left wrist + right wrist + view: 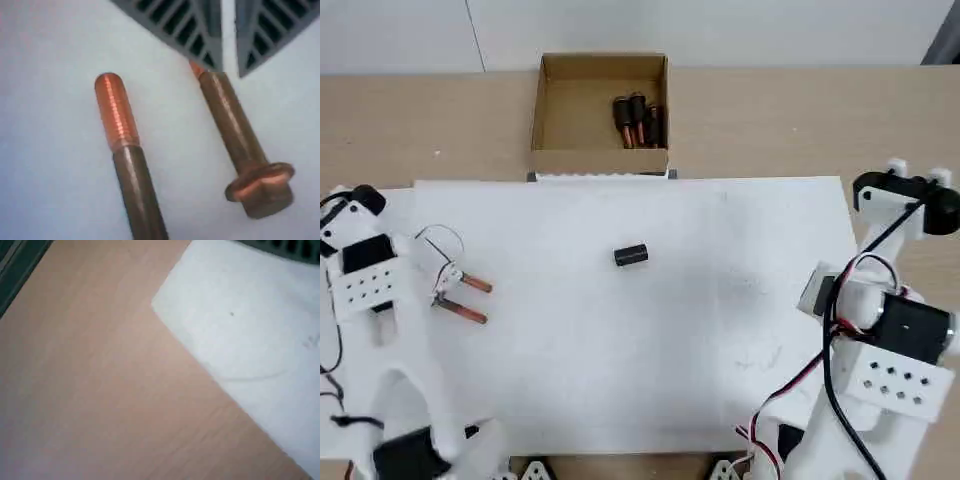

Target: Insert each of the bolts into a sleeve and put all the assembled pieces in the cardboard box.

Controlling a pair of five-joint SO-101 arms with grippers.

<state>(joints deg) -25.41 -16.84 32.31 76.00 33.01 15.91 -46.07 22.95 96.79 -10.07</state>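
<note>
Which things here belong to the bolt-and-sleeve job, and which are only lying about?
For the job: far bolt, near bolt, black sleeve, cardboard box, assembled pieces inside it.
Not part of it: white sheet, wooden table.

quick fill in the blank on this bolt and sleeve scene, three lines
1. The number of loose bolts on the white sheet is ___.
2. A single ___ sleeve lies mid-sheet, apart from the bolts.
3. The assembled pieces lie inside the ___ box.

Missing words: two; black; cardboard
</note>
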